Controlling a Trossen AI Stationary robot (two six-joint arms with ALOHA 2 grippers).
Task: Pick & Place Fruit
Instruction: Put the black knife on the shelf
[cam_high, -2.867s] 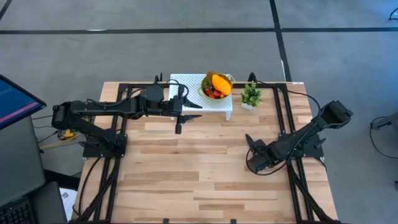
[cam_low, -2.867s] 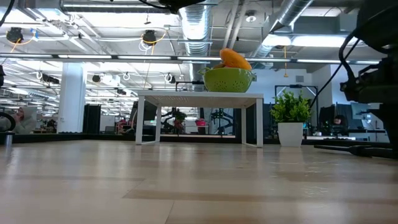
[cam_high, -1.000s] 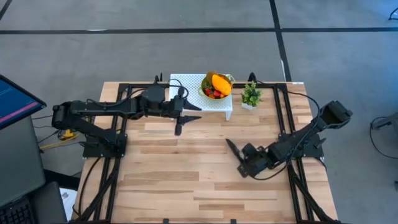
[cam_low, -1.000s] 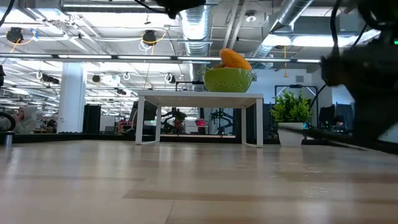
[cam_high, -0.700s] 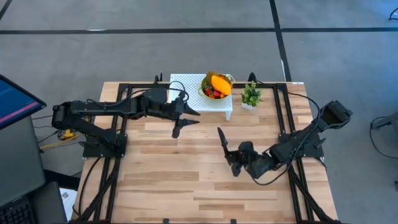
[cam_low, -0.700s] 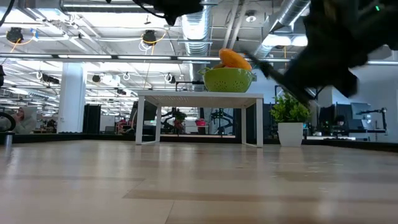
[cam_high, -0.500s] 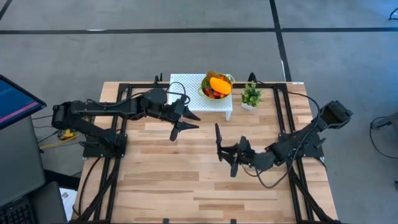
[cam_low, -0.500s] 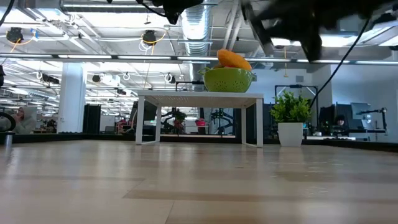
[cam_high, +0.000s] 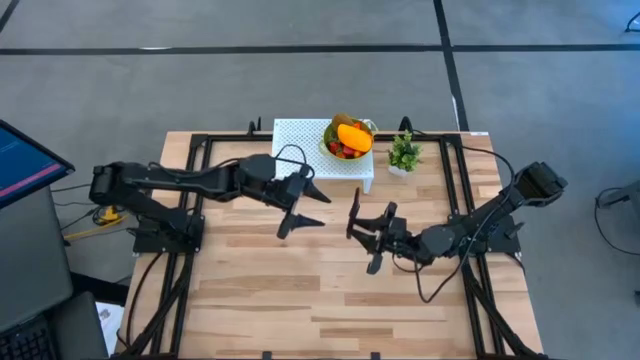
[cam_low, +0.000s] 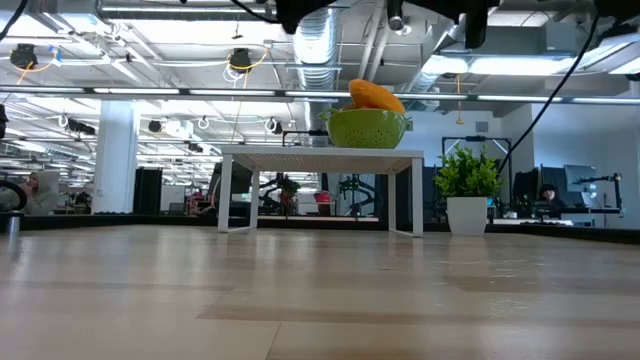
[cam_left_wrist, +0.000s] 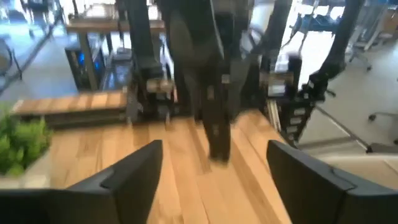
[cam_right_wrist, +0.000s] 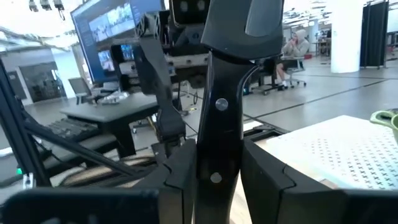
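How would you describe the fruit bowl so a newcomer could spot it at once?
Start at the wooden table's far edge, where a small white perforated stand sits. On the stand's right end is a green bowl piled with fruit. Its orange-yellow mango separates it from the potted plant beside the stand.

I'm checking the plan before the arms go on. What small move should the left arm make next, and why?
Probably a short advance of the left gripper toward the black knife in the right gripper. Its fingers are spread and empty above the wooden table, the mango lies on top of the fruit, and the right gripper holds a black knife.
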